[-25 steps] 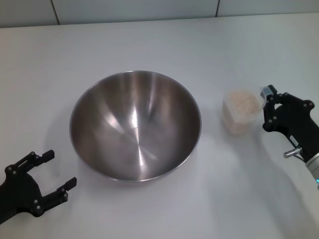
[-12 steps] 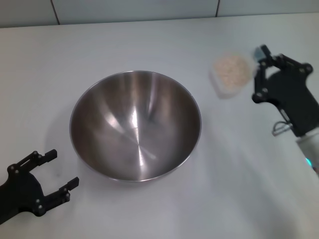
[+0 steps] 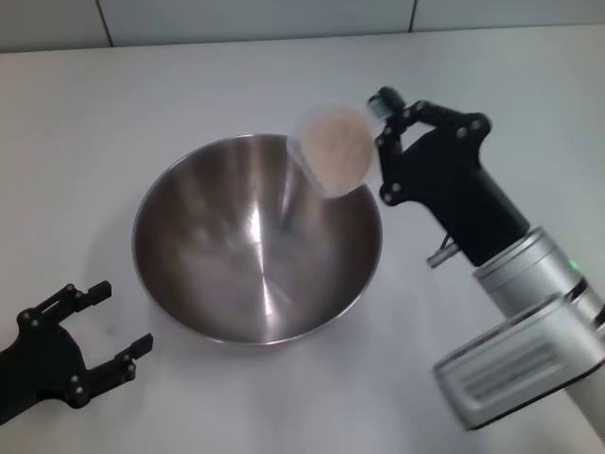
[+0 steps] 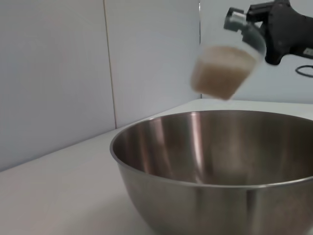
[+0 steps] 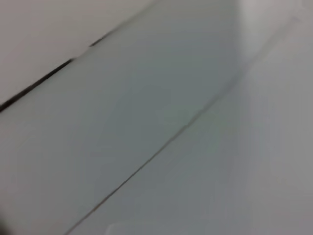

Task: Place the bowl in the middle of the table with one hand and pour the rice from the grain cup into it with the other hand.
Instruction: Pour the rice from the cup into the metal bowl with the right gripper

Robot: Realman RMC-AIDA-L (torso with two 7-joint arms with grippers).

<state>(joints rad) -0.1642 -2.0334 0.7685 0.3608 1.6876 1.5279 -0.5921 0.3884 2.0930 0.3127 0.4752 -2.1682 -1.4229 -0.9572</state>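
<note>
The steel bowl (image 3: 217, 236) stands in the middle of the white table (image 3: 189, 85), and its inside shows only bare metal. My right gripper (image 3: 383, 149) is shut on the clear grain cup (image 3: 333, 151), which hangs in the air over the bowl's far right rim. The cup is tilted and the rice (image 3: 336, 142) is still inside it. The left wrist view shows the cup (image 4: 222, 71) above the bowl (image 4: 195, 196), with the right gripper (image 4: 274, 24) behind it. My left gripper (image 3: 121, 317) rests open near the table's front left, apart from the bowl.
A tiled wall (image 3: 284, 14) runs along the table's far edge. The right wrist view shows only blurred wall tiles (image 5: 156, 117). The right arm's silver-grey forearm (image 3: 529, 331) crosses the table's right front.
My right gripper lifted the grain cup off the table at the right and carried it left, up over the bowl's rim, tilting it. The left gripper has hardly moved.
</note>
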